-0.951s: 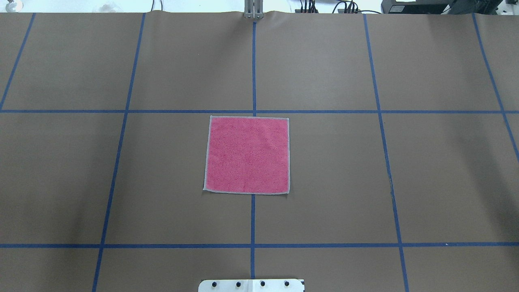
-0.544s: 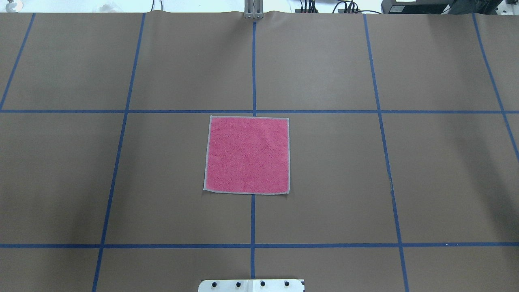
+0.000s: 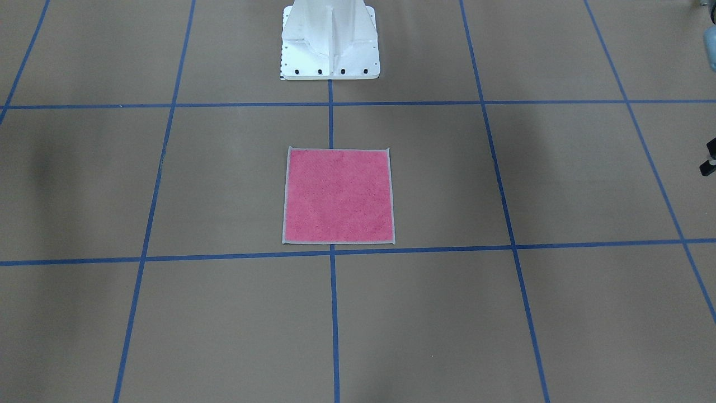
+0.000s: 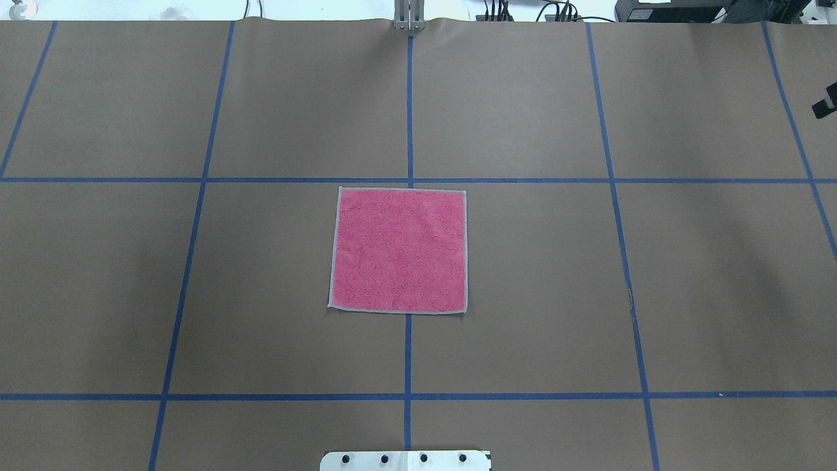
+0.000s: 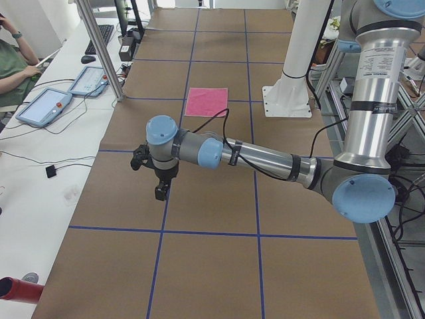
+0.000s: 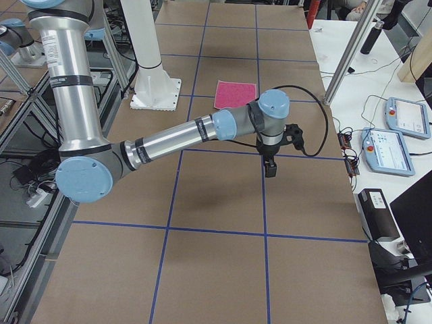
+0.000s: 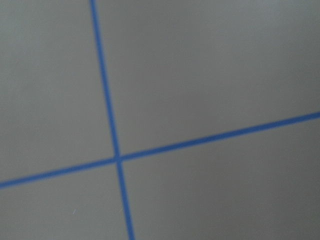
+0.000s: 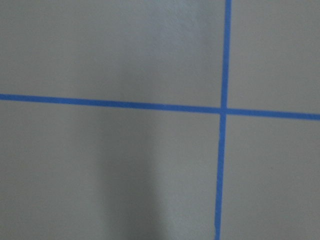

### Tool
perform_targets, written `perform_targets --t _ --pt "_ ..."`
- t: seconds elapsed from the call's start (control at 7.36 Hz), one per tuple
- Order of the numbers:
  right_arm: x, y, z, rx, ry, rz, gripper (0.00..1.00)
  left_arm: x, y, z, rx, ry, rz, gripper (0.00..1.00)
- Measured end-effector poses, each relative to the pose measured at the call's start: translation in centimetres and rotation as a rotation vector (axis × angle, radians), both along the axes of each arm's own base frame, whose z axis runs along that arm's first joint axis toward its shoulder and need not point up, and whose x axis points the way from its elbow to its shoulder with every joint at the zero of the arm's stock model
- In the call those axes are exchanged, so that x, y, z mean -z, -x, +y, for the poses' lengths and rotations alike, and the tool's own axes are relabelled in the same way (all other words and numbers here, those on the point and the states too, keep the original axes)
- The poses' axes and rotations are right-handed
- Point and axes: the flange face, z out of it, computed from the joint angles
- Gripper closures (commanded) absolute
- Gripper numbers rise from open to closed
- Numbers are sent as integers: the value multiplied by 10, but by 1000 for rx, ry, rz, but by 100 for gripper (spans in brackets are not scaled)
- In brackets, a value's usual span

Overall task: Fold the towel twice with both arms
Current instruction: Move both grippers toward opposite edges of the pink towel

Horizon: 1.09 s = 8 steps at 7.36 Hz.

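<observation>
The towel (image 4: 399,250) lies flat and unfolded, pink face up, at the middle of the table; it also shows in the front-facing view (image 3: 338,196) and both side views (image 5: 206,102) (image 6: 235,94). My left gripper (image 5: 159,191) hangs over bare paper far out on the left side, well away from the towel; only a black sliver of it (image 3: 709,159) reaches the front-facing view. My right gripper (image 6: 270,167) hangs over bare paper far out on the right; a black sliver of it (image 4: 825,104) shows overhead. I cannot tell whether either is open or shut. Both wrist views show only paper and tape.
Brown paper with a blue tape grid (image 4: 410,180) covers the table. The white pedestal base (image 3: 330,45) stands at the robot's side. Metal posts (image 5: 99,46) (image 6: 351,54) stand at the far edge, with operator pendants (image 5: 43,106) (image 6: 398,135) beyond.
A black piece of the right gripper has come into the overhead view at its right edge. The towel has not moved.
</observation>
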Motion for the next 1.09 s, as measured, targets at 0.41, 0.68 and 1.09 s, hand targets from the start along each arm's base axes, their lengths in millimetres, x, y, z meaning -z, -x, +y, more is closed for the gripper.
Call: perform_targets --t 0.41,0.68,1.09 --pt "64 84 -15 -20 28 -70 0 71 -104 -14 -30 22 76 0" --pt "81 163 -7 10 7 -121 0 93 -190 -4 -33 103 138 0" --pt "108 246 25 -128 98 -256 1 132 -314 43 108 258 269 0"
